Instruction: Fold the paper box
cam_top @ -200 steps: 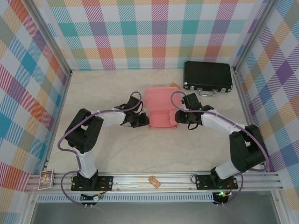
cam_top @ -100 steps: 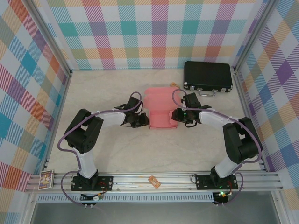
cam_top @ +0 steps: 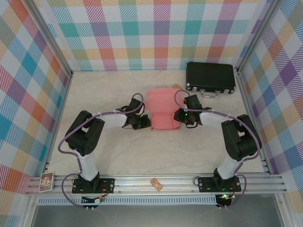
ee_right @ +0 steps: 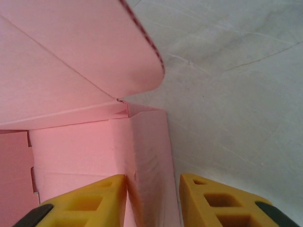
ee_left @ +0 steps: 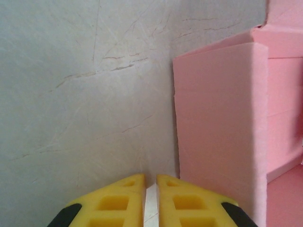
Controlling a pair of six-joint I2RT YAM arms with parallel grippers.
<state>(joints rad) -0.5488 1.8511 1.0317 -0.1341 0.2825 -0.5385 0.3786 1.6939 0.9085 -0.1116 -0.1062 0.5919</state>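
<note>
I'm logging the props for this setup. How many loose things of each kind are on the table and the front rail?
Salmon-pink thin cardboard paper box: 1
Black hard case with a handle: 1
Small tan scraps: 2
Small printed card: 1
Total: 5

From high behind the arms we look down on the paper box — each wrist camera hugs one side wall, so all three share it.

Plaid walls; pale marbled tabletop; aluminium front rail.
</note>
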